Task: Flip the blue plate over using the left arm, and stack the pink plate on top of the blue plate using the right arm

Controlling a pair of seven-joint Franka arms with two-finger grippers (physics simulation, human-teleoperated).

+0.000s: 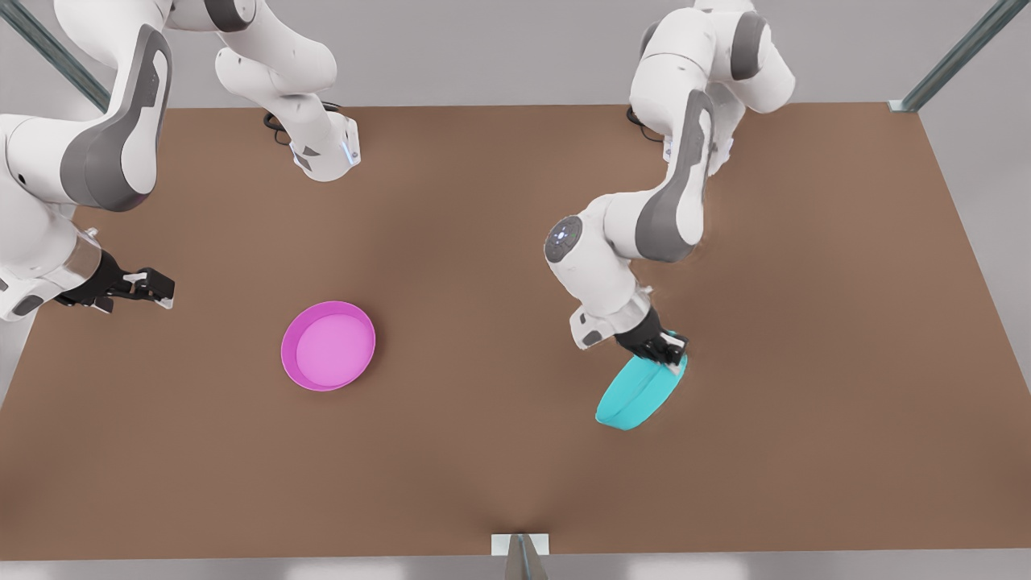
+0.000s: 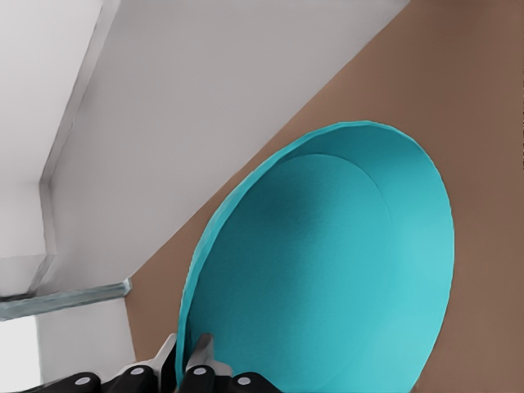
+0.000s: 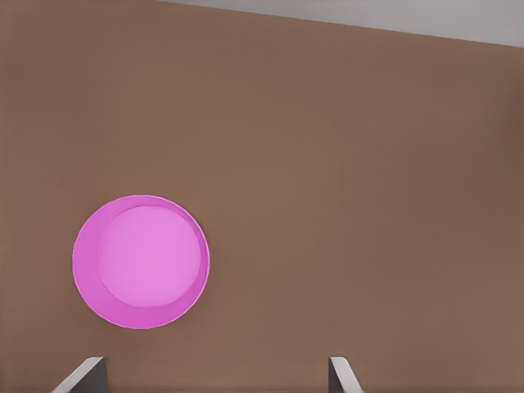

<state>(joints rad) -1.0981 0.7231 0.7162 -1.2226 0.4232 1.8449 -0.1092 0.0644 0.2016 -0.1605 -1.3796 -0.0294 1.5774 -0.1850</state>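
Note:
The blue plate [image 1: 640,395] is tipped up on edge over the table at the front view's right, its hollow face [image 2: 327,278] turned toward the left wrist camera. My left gripper [image 1: 668,348] is shut on its upper rim, fingers [image 2: 199,354] pinching the rim wall. The pink plate [image 1: 329,345] lies flat and hollow side up at the front view's left of centre. My right gripper [image 1: 153,287] hangs open well off to that plate's left, apart from it. In the right wrist view the pink plate [image 3: 141,260] lies beyond the spread fingertips [image 3: 88,368].
The brown table [image 1: 515,242] is bare between the two plates. Metal frame posts [image 1: 950,60] rise at the back corners. A small bracket [image 1: 519,548] sits at the middle of the front edge. Both arm bases stand along the back edge.

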